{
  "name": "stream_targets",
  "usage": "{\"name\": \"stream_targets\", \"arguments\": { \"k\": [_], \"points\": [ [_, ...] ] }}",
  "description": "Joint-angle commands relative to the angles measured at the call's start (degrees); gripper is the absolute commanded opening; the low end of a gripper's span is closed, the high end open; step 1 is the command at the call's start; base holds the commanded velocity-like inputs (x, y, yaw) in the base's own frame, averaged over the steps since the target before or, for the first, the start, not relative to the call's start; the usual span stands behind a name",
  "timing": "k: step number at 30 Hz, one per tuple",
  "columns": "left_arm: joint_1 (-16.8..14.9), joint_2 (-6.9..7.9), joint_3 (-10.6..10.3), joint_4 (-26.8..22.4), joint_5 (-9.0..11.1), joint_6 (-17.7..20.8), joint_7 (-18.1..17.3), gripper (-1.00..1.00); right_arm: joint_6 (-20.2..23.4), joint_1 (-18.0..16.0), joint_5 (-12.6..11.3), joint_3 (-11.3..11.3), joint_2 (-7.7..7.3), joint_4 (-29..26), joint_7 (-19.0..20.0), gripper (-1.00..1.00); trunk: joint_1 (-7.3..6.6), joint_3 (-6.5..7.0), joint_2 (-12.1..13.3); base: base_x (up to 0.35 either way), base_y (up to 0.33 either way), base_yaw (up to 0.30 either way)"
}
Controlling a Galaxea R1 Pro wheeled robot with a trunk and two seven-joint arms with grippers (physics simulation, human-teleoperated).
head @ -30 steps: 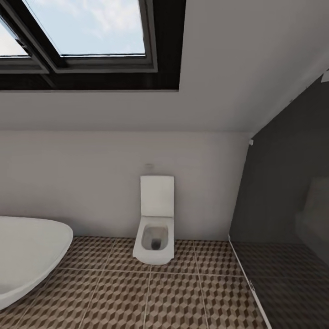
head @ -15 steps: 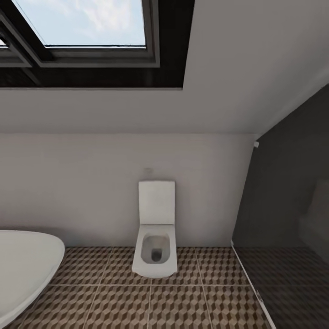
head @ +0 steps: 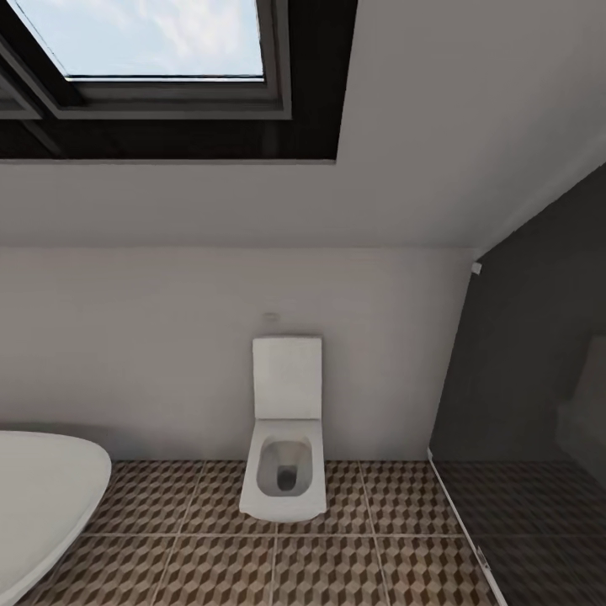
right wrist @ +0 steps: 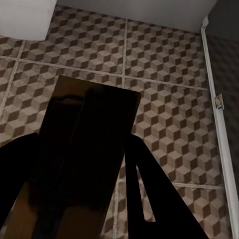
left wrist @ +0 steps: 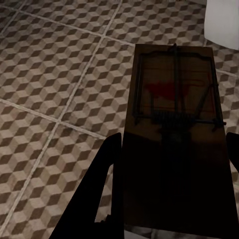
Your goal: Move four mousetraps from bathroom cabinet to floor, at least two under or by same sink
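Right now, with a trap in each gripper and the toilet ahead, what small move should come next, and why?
Probably drive the base a little further forward, towards the toilet. The left gripper holds a mousetrap above the bathroom floor, and the right gripper grips a dark board, and ahead stand a toilet and a bathtub.

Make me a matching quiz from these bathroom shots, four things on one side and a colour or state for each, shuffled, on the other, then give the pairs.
Things
1. toilet
2. skylight
3. mousetrap in the left end effector
4. bathroom floor

Descriptions
A. brown, beige and white cube pattern
B. shows blue sky and cloud
C. white, lid raised against the wall
D. wire side up, with a red spot

Pairs: 1-C, 2-B, 3-D, 4-A
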Motion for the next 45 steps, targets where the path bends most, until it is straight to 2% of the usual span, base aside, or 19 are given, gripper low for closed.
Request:
{"name": "stream_targets", "arguments": {
  "k": [1,7,24,39,45],
  "points": [
    [-0.08,-0.03,-0.50,0.21,0.03,-0.29,0.42,-1.00,-0.11,-0.04,0.59,-0.36,-0.05,0.19,-0.47,-1.00,0.02,-0.02,-0.05,0.002,-0.001,0.000],
    [-0.09,0.08,-0.57,0.22,0.03,-0.02,0.46,-1.00,-0.11,-0.04,0.58,-0.40,-0.07,0.19,-0.47,-1.00,0.02,-0.02,-0.05,0.154,-0.004,0.000],
    [-0.08,0.14,-0.61,0.23,0.03,0.02,0.48,-1.00,-0.16,-0.04,0.58,-0.36,-0.08,0.19,-0.47,-1.00,0.02,-0.02,-0.05,0.299,-0.116,0.000],
    [-0.11,0.10,-0.55,0.21,0.03,-0.07,0.48,-1.00,-0.36,-0.04,0.58,-0.32,-0.08,0.19,-0.47,-1.00,0.02,-0.02,-0.05,0.016,-0.008,0.000],
    [-0.08,0.12,-0.57,0.21,0.03,0.03,0.46,-1.00,-0.31,-0.04,0.58,-0.32,-0.08,0.19,-0.47,-1.00,0.02,-0.02,-0.05,0.214,0.000,0.000]
  ]
}}
